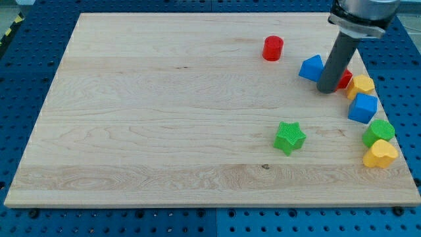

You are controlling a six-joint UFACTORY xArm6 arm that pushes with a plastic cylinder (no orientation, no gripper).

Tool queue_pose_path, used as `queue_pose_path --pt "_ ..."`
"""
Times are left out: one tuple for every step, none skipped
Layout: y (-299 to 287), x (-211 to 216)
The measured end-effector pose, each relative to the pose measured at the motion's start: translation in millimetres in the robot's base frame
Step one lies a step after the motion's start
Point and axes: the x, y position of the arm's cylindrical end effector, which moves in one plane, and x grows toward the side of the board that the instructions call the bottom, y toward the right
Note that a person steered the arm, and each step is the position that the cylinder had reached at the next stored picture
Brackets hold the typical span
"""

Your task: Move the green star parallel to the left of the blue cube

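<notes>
The green star (289, 137) lies on the wooden board, right of centre toward the view's bottom. The blue cube (362, 108) sits near the board's right edge, to the star's right and a little higher. My tip (327, 89) rests on the board between a blue wedge-like block (311, 68) on its left and a red block (345, 79) partly hidden behind the rod. The tip is above and to the right of the star, apart from it, and left of the blue cube.
A red cylinder (273, 49) stands near the view's top. A yellow block (361, 85) sits above the blue cube. A green block (379, 132) and a yellow heart-like block (379, 155) lie below it by the board's right edge (402, 141).
</notes>
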Motion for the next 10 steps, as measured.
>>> queue_pose_path --pt "0.0 -14.9" --pt "-12.4 -6.9" --pt "-47.2 21.5" --pt "-101.0 63.0" --pt "-131.9 124.1" --pt "-132.8 180.0" --pt "-106.1 192.8" --pt "-95.7 164.9" --pt "-103.2 127.7" --pt "-107.1 95.5"
